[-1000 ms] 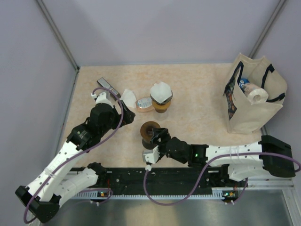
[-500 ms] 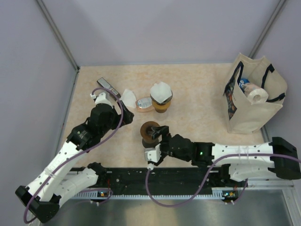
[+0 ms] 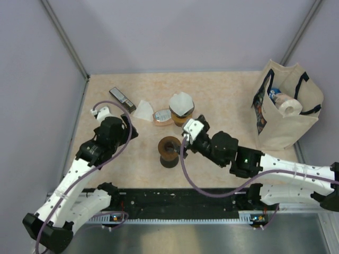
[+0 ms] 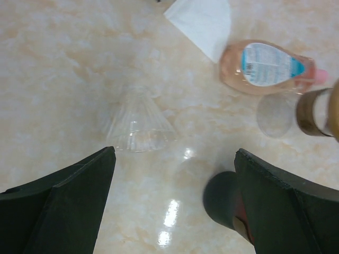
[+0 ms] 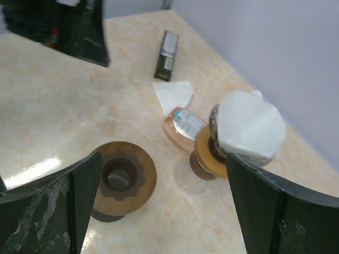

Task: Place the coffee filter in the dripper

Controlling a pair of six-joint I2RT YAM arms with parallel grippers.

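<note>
Hovering wide open, your left and right jaws are gripping nothing; the coffee filter point(image 5: 248, 129) is sitting in the amber dripper point(image 5: 207, 152), just beside the pink bottle point(image 5: 183, 127).

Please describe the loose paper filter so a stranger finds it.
On the table, far left, lies a dark bar. Right of it, a white paper filter lies flat beside a pink bottle. The other filter sits on a brown cup.
</note>
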